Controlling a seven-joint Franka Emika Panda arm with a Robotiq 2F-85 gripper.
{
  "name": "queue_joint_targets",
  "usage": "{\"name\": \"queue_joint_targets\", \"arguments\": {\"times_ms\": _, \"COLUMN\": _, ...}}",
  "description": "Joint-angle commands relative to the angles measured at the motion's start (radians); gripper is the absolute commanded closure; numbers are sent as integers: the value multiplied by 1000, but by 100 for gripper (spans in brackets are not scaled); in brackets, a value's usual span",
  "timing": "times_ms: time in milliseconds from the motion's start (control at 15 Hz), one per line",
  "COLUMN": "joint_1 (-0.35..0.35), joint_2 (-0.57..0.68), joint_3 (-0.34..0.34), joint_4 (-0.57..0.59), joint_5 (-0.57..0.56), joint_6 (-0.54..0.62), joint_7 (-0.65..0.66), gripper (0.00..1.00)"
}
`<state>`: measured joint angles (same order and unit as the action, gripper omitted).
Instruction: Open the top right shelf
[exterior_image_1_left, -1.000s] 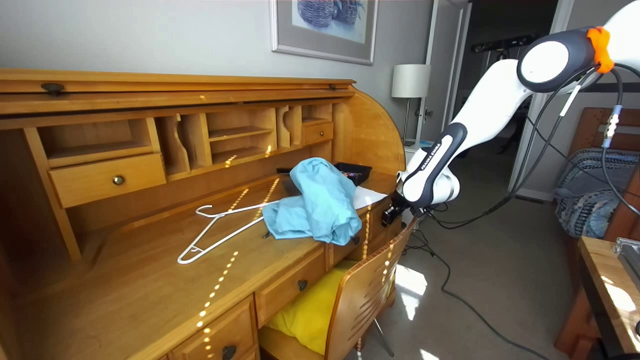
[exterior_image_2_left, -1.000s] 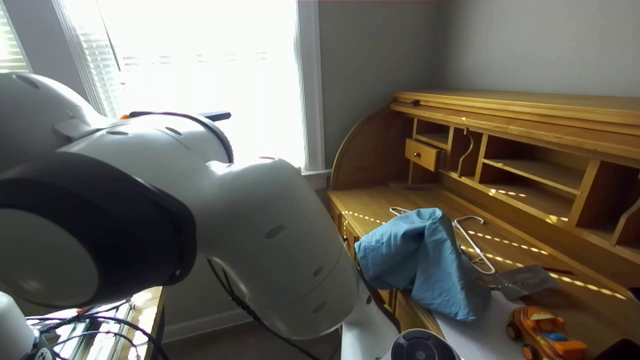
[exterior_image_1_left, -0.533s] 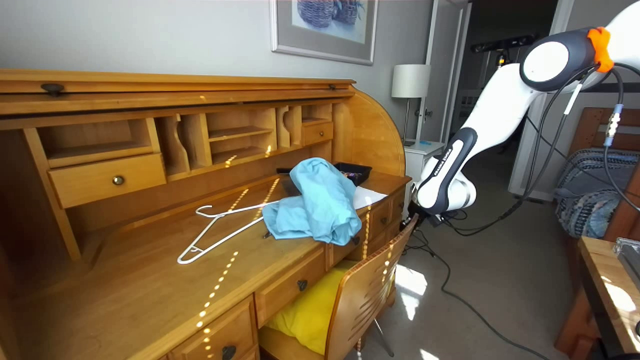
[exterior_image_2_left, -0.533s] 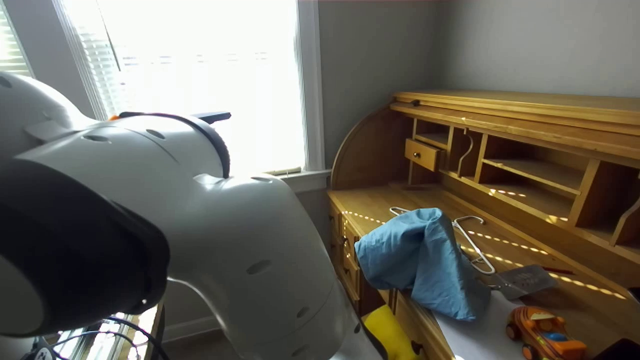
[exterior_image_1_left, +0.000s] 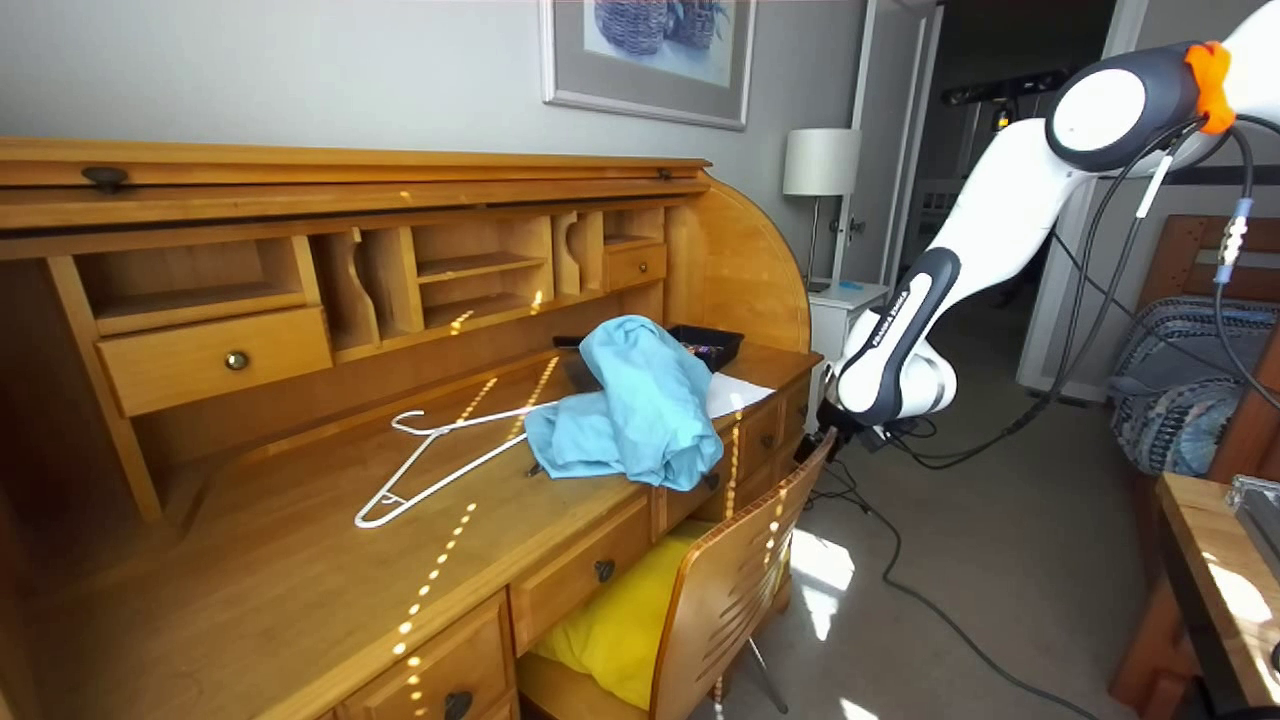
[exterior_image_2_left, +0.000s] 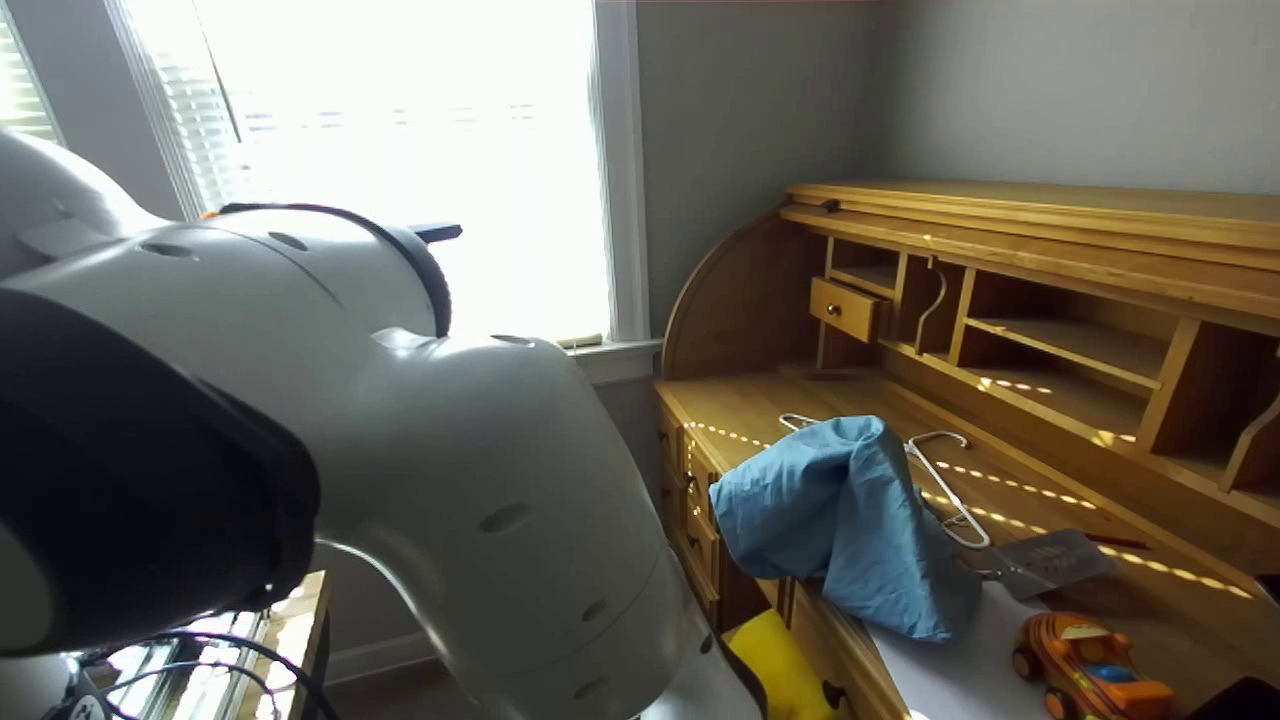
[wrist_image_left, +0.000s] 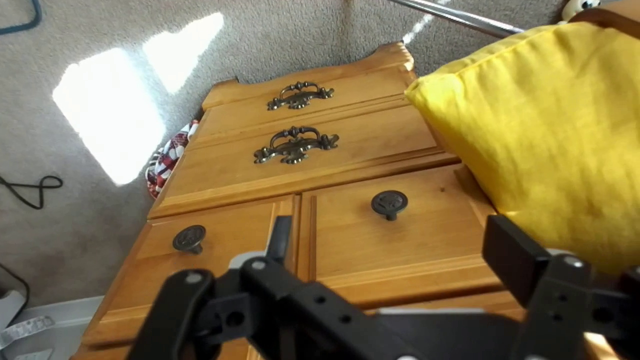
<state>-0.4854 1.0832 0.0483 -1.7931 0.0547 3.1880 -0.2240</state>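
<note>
Jaws: spread wide in the wrist view, gripping nothing.
Top right drawer (wrist_image_left: 405, 242): in the front of the counter (exterior_image_1_left: 260, 590), beside the yellow cushion (wrist_image_left: 545, 130), apparently closed.
Blue cloth (exterior_image_1_left: 640, 410): heaped on top.

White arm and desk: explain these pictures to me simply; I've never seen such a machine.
That white arm is a robot, a jointed machine with black fingers at its end. Both exterior views come from cameras outside it; the wrist view comes from a camera near the fingers, facing wooden drawer fronts, with the floor at the top. On the desk are a crumpled blue cloth, a white hanger, a sheet of paper and an orange toy car. The fingers stand wide apart, holding nothing.
</note>
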Motion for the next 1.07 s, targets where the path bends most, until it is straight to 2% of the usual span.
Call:
{"name": "queue_joint_targets", "arguments": {"times_ms": 0, "joint_1": -26, "joint_2": -45, "joint_3": 28, "joint_4": -53, "joint_5": -64, "joint_6": 50, "joint_7": 0, "gripper": 0}}
{"name": "queue_joint_targets", "arguments": {"times_ms": 533, "joint_1": -16, "joint_2": -41, "joint_3": 17, "joint_4": -26, "joint_5": -169, "joint_6": 109, "joint_7": -20, "gripper": 0}}
{"name": "queue_joint_targets", "arguments": {"times_ms": 800, "joint_1": -20, "joint_2": -35, "joint_3": 30, "joint_4": -11, "joint_5": -168, "joint_6": 120, "joint_7": 14, "gripper": 0}}
{"name": "queue_joint_targets", "arguments": {"times_ms": 867, "joint_1": 3, "joint_2": -27, "joint_3": 6, "joint_4": -8, "joint_5": -162, "joint_6": 119, "joint_7": 19, "gripper": 0}}
{"name": "queue_joint_targets", "arguments": {"times_ms": 1000, "joint_1": 3, "joint_2": -27, "joint_3": 9, "joint_4": -8, "joint_5": -162, "joint_6": 119, "joint_7": 21, "gripper": 0}}
